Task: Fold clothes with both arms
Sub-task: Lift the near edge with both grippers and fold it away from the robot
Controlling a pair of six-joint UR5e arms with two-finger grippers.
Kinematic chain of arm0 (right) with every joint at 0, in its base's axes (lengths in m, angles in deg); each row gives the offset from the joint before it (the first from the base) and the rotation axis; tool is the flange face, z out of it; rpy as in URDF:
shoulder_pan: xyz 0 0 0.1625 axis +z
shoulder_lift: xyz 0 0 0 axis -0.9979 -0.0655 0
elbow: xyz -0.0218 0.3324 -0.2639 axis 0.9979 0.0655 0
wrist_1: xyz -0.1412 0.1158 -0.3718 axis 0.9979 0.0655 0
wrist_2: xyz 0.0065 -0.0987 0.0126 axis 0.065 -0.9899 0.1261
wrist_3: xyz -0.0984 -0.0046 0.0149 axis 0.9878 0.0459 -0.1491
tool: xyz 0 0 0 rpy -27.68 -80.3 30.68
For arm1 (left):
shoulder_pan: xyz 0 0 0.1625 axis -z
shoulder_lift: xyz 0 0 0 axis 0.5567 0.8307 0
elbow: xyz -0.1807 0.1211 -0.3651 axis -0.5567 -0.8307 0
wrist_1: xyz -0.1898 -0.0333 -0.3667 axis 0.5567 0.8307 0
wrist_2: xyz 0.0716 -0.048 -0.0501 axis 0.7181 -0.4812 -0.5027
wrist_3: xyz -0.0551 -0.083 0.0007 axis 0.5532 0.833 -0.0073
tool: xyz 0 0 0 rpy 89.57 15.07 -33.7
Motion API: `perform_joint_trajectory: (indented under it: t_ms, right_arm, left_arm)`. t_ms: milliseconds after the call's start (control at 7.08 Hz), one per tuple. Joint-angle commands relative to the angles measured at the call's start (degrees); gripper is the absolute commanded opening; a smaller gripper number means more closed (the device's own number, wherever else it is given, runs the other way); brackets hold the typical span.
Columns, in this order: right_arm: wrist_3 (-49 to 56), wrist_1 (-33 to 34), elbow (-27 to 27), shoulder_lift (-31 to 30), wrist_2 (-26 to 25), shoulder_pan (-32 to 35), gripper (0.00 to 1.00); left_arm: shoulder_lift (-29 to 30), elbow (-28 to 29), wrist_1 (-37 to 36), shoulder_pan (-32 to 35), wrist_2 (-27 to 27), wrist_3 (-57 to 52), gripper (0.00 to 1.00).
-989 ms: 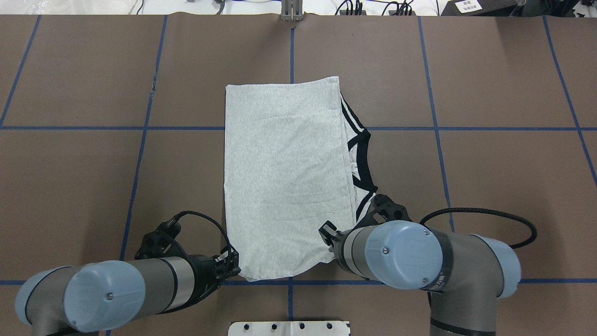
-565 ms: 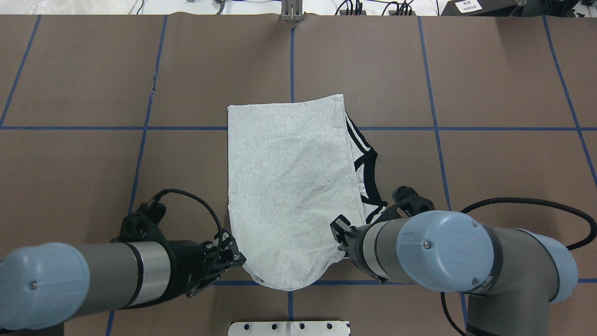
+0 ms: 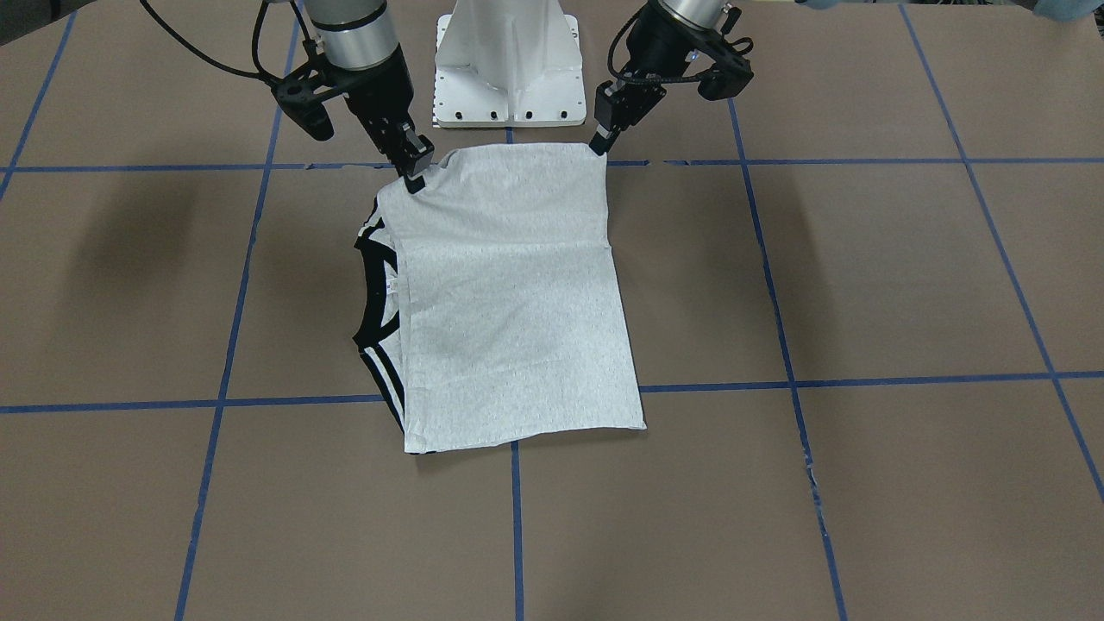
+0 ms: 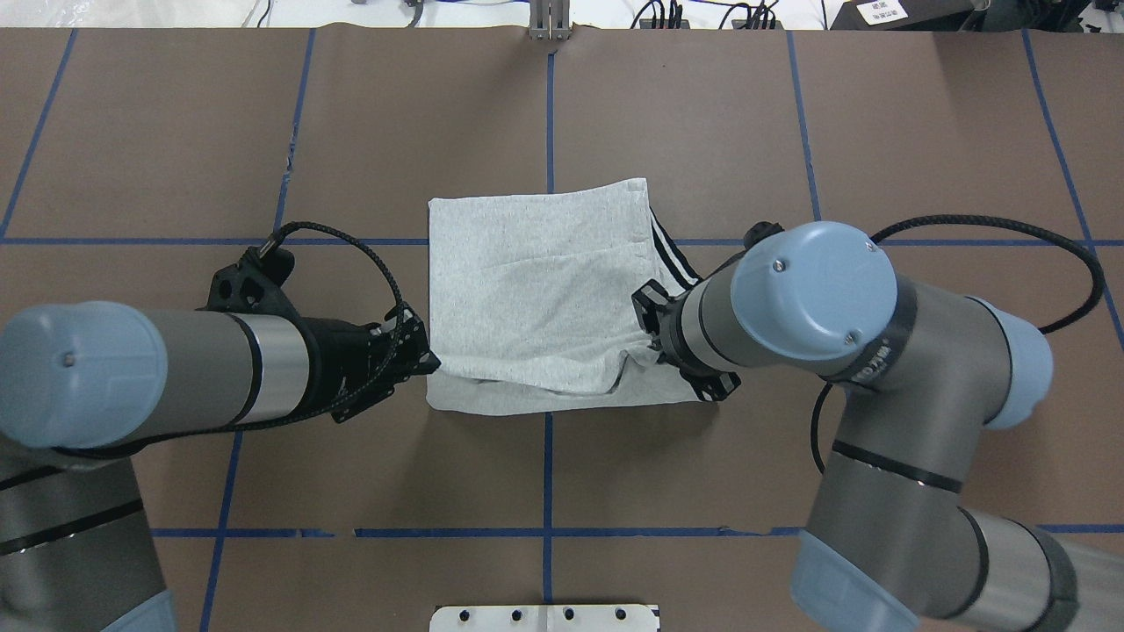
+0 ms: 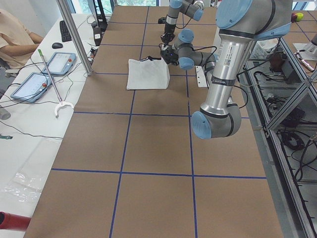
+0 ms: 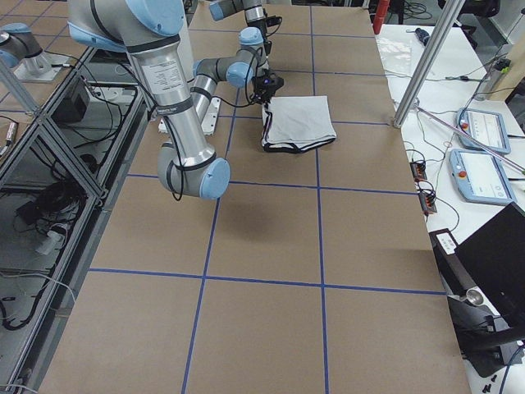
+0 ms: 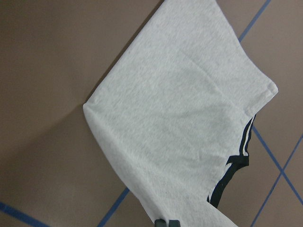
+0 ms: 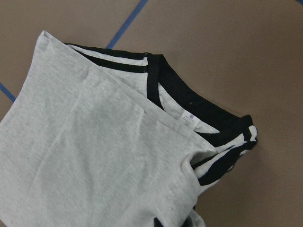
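Observation:
The clothes, one heather-grey T-shirt [image 4: 536, 281] folded lengthwise, lie mid-table with the black-striped collar [image 3: 375, 293] and cuff poking out on my right side. The shirt's end nearest the robot is raised off the table. My left gripper [image 4: 428, 360] is shut on that end's left corner, seen too as the right-hand gripper in the front view. My right gripper [image 3: 416, 176] is shut on the other corner; in the overhead view its arm [image 4: 812, 281] hides the fingers. The print is hidden. Both wrist views show grey T-shirt cloth [image 7: 180, 118] and the collar [image 8: 189, 101].
The white pedestal base [image 3: 509, 60] stands at the table's robot edge. Blue tape lines [image 4: 549, 114] grid the brown table cover. Beyond the far side, a pole [image 5: 74, 37], tablets [image 5: 59, 62], a grabber tool [image 5: 49, 82] and a person's sleeve [image 5: 15, 29].
Both grippers first dragged the shirt slightly toward the robot, then lifted its near end and carried it away from the robot, over the rest of the shirt. Both arms now reach farther out.

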State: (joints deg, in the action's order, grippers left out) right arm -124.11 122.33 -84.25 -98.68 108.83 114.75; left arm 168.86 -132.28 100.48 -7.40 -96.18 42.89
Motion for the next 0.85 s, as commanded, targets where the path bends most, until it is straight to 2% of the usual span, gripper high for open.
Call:
perform_joint_trajectory:
  t_ms: [0,141,282,706]
  right_arm:
    - [2.5,-8.3,10.3,3.0,1.4,5.0,0.0]
    - [2.5,-12.4,15.6,4.9,1.6,5.9,0.0]
    - [2.7,-13.7,19.3,6.7,1.6,6.4,0.0]
    - [4.0,-16.3,24.4,8.0,1.5,6.8,0.0]
  left_arm:
    - [5.1,8.9,0.7,5.2,0.0,-4.7,0.0]
    - [5.7,11.2,1.1,6.9,0.0,-7.2,0.0]
    - [5.7,12.9,3.1,7.4,0.0,-7.4,0.0]
    - [5.8,19.9,10.3,7.5,0.3,-7.5,0.0]
